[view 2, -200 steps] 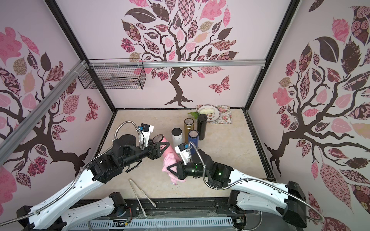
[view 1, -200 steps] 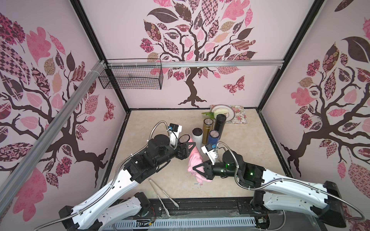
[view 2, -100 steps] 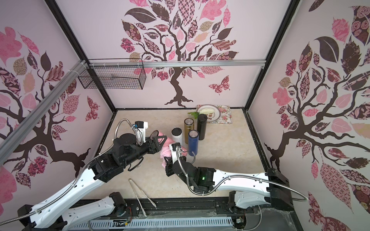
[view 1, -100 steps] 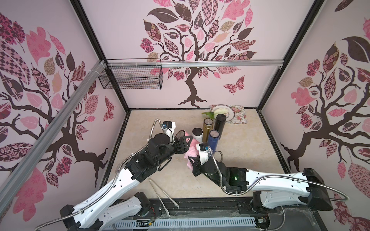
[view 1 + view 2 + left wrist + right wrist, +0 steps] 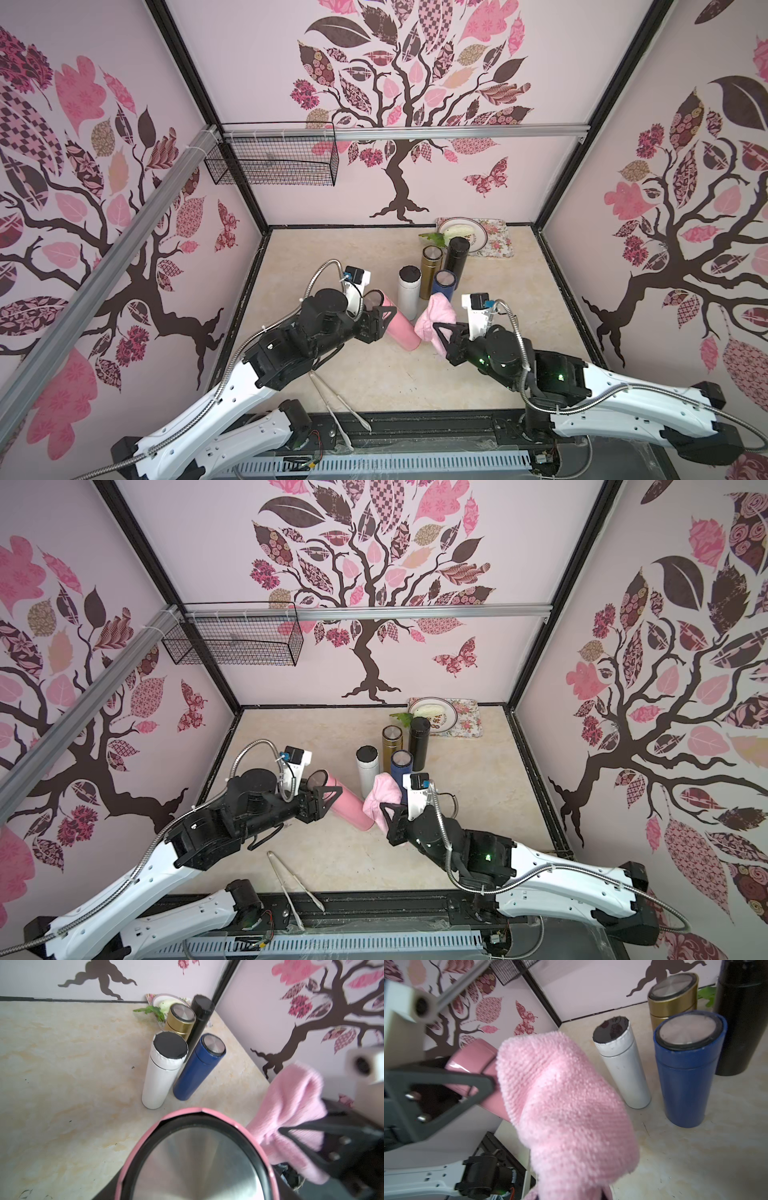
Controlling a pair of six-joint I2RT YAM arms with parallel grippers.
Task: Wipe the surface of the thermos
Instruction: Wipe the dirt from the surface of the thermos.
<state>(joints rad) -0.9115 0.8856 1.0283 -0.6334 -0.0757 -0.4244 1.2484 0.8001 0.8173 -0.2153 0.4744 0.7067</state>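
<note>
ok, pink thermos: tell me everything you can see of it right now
The pink thermos is a glossy pink cylinder; its top is a brushed-metal disc in a black ring, clear in the left wrist view. It is tilted, top toward the left arm. The left gripper is shut on its upper part. The pink cloth, held in the right gripper, sits against its side near the lower end. Whether its base rests on the table I cannot tell.
</note>
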